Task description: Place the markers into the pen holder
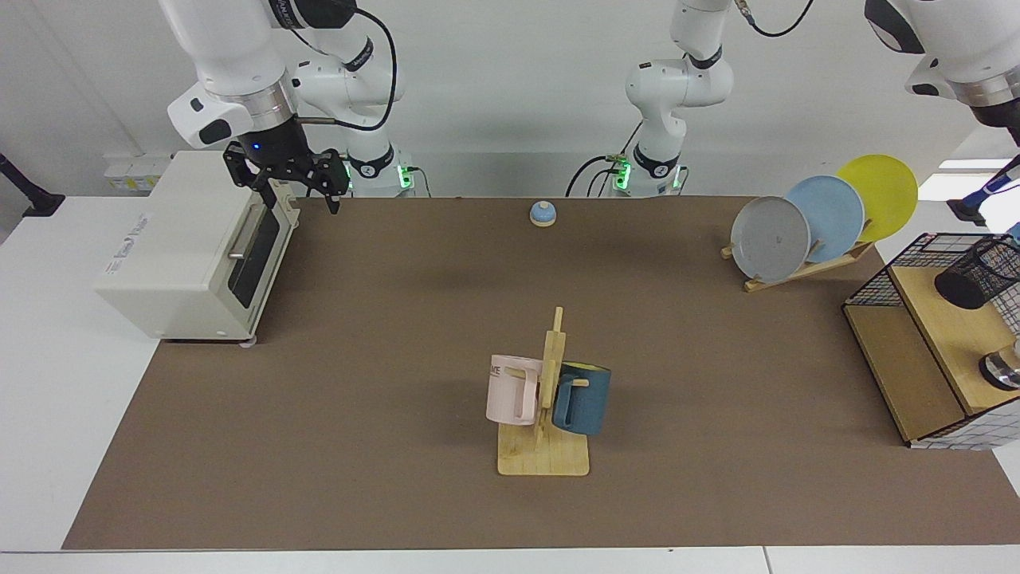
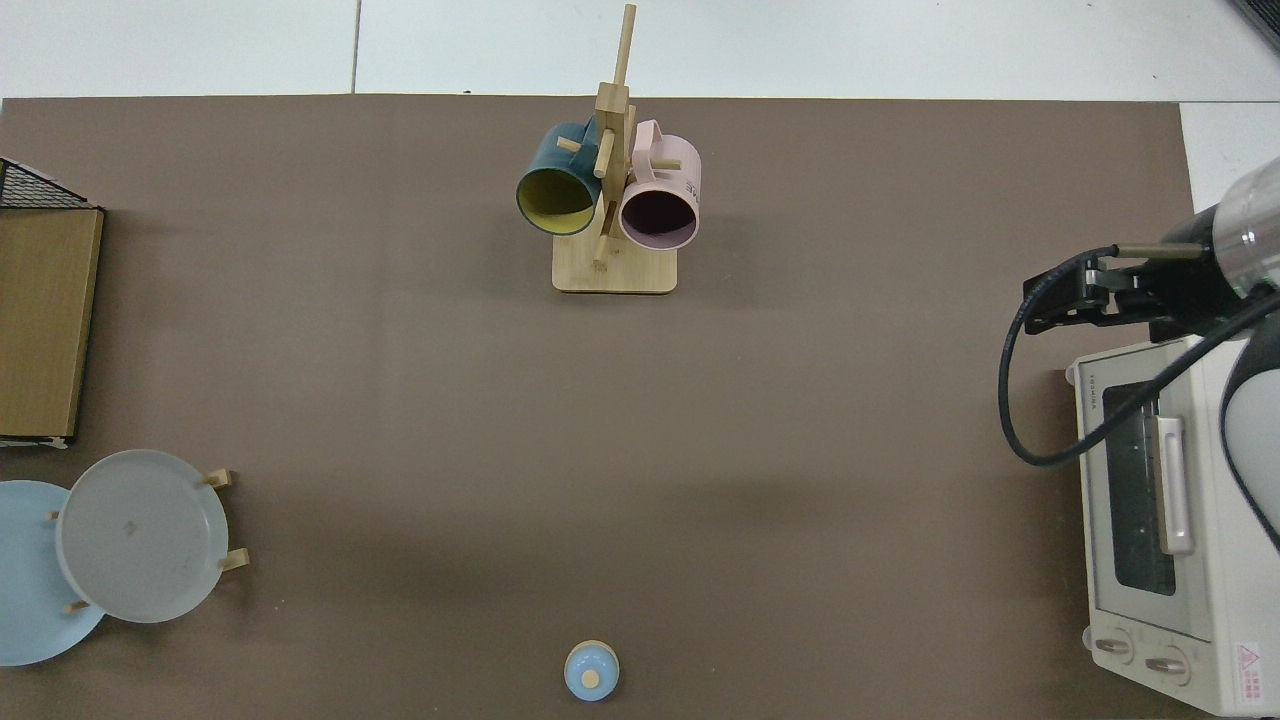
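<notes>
The marker [image 1: 998, 182] hangs slanted in the air at the facing view's right edge, only its blue end showing. My left gripper [image 1: 1012, 143] is shut on it and mostly cut off by the frame. The pen holder [image 1: 982, 275], a black mesh cup, sits below the marker on the wooden shelf of the wire basket [image 1: 876, 291]. My right gripper [image 1: 301, 195] hangs open and holds nothing above the toaster oven's front corner, far from the marker. The top view shows the right gripper [image 2: 1045, 305] but not the marker, the pen holder or the left arm.
A white toaster oven [image 1: 183, 247] stands at the facing view's left. A wooden mug tree [image 1: 546, 446] with a pink and a blue mug is at the front middle. A plate rack [image 1: 797, 271], a small blue bell [image 1: 543, 214] and a shiny metal object [image 1: 1004, 371] are also here.
</notes>
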Robot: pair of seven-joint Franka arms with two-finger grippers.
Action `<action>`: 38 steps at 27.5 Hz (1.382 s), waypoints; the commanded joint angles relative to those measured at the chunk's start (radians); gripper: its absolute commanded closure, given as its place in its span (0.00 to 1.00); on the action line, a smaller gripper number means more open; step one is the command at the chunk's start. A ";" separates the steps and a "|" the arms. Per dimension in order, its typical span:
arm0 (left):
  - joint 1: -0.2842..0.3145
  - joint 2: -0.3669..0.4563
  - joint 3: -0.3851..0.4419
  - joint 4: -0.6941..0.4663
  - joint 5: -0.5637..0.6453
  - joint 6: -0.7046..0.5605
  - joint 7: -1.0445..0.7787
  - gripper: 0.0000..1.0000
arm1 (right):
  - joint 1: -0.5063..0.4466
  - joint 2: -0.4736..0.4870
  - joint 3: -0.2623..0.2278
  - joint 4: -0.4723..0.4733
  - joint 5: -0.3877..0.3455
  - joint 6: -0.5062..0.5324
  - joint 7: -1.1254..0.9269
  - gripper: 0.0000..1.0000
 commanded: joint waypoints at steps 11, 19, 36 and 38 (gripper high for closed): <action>0.086 0.074 0.004 0.007 0.028 0.079 0.046 1.00 | -0.065 -0.203 0.014 -0.282 0.001 0.105 -0.043 0.00; 0.115 0.088 0.005 -0.005 -0.004 0.117 0.095 1.00 | -0.058 -0.258 0.014 -0.385 0.003 0.163 -0.020 0.00; 0.204 0.161 0.012 0.004 0.031 0.243 0.026 1.00 | -0.061 -0.242 0.014 -0.373 0.063 0.157 -0.014 0.00; 0.220 0.175 0.012 0.010 0.029 0.266 0.026 1.00 | -0.054 -0.234 0.015 -0.370 0.061 0.157 -0.016 0.00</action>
